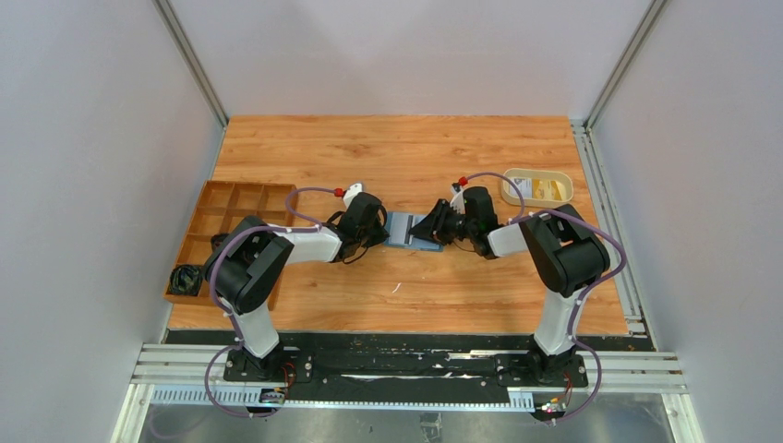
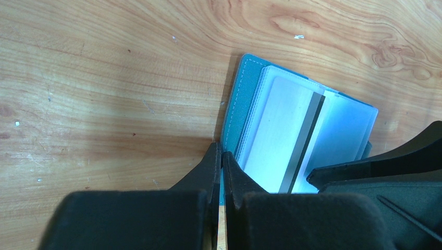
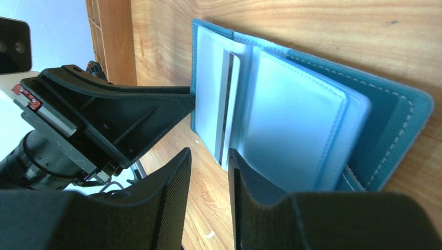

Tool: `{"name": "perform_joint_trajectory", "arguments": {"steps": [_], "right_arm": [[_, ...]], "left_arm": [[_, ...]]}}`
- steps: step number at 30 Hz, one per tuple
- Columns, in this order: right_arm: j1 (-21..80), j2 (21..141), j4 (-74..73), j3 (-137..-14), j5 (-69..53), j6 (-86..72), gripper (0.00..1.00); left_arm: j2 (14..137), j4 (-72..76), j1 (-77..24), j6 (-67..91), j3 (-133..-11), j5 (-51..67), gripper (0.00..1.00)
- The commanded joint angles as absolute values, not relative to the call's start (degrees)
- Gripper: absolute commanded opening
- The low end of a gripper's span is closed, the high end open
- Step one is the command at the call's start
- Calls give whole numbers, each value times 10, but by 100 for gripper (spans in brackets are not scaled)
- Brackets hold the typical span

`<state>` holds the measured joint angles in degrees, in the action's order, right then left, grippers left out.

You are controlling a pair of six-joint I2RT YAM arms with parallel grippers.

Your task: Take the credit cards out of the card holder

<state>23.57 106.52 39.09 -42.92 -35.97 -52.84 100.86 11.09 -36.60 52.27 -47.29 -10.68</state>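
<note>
The left gripper [image 2: 220, 154] has its jaws pressed together on the near edge of the card holder's [image 2: 235, 104] blue cover, with a sliver of blue showing between the two fingers. The right gripper [image 3: 208, 154] has its jaws slightly apart, and bare table [image 3: 206, 208] shows through the narrow gap.

The holder lies opened flat on the wood between the two grippers, its clear sleeves fanned up from the cover. In the sleeve nearest the left jaws sits a whitish card [image 2: 284, 130] with a dark stripe down it. From the right wrist, the lower edge of that sleeve and card ends right at the mouth of the right jaws, against the tip of the finger on the holder's side. Whether the finger touches it I cannot tell, and nothing lies inside the gap.

Well behind the right jaws, towards the far right of the table, a cream dish [image 1: 565, 185] holds a yellow card [image 1: 551, 190] and a whitish one [image 1: 520, 187]. Out to the left of the left jaws, at the table edge, sits the wooden compartment tray [image 1: 226, 198]
</note>
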Motion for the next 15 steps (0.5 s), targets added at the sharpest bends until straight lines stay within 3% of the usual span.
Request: {"name": "perform_joint_trajectory", "arguments": {"steps": [1,11,15], "right_arm": [[230,1061,350,-438,-346,-507,38],[262,1117,338,-474,-341,-529,41],[274,1143,397,-476,-359,-578,41]], "left_arm": [[1036,41,-374,512,-451,-103,0],[1038,42,-374,512,-451,-103,0],[1034,42,-374,513,-449,-105,0]]}}
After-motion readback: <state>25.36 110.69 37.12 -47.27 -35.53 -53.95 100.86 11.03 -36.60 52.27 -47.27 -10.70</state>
